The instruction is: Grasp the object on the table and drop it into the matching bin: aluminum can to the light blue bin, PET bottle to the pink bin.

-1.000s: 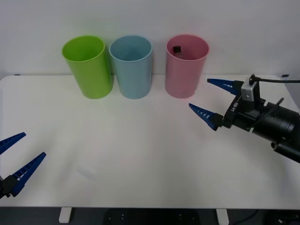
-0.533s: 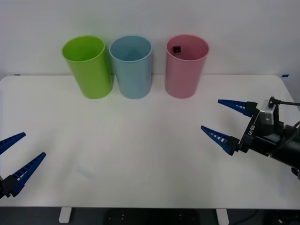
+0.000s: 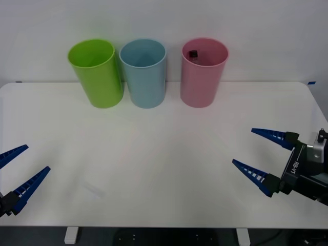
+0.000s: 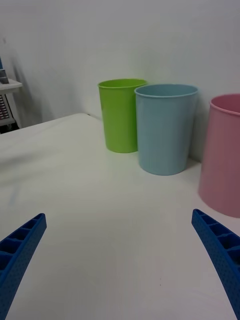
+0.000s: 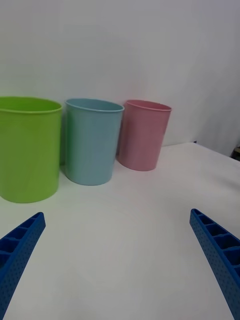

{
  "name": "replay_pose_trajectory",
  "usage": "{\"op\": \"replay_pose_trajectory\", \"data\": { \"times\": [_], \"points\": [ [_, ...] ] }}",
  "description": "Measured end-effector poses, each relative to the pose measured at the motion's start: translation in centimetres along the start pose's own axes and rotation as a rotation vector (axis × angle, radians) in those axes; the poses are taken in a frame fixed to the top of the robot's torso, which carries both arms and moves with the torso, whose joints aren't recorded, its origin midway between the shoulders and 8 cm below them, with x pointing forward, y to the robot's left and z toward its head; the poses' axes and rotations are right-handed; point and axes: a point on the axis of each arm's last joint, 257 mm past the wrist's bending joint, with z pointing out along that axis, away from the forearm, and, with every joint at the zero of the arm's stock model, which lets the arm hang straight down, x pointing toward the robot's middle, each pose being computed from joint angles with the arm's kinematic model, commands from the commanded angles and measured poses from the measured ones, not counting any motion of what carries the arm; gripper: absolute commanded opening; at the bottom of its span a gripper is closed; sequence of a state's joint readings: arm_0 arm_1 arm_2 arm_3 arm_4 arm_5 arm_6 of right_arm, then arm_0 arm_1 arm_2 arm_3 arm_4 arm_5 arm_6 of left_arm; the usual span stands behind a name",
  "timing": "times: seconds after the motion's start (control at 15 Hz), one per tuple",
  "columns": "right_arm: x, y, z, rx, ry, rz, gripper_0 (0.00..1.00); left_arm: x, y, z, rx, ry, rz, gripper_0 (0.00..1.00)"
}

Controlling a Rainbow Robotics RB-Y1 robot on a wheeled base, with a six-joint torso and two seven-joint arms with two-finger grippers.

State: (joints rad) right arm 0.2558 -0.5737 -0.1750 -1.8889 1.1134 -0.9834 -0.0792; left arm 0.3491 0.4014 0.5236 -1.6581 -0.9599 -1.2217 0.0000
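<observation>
PET bottle (image 3: 193, 53) sits inside pink bin (image 3: 203, 72), black cap just below rim. Light blue bin (image 3: 144, 73) beside it, lime green bin (image 3: 97, 73) next, all at far edge of worktop (image 3: 154, 164). Right gripper (image 3: 265, 156) over near-right worktop, fingers spread, empty. Left gripper (image 3: 18, 171) near-left, spread too.

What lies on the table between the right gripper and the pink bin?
Nothing: in the front view, bare white table separates the open right gripper from the pink bin, which holds the PET bottle.
</observation>
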Motion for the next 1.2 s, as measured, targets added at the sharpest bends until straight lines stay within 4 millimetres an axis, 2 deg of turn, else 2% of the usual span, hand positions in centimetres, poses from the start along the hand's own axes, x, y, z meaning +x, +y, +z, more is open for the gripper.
{"op": "replay_pose_trajectory", "data": {
  "times": [0.93,1.2],
  "points": [
    [1.4,2.4,-3.7,0.017,0.054,0.03,1.0,0.0,0.0,0.0,0.0,0.0,0.0,1.0],
    [1.4,2.6,-4.0,0.019,0.058,0.026,1.0,0.0,0.0,0.0,0.0,0.0,0.0,1.0]
  ]
}}
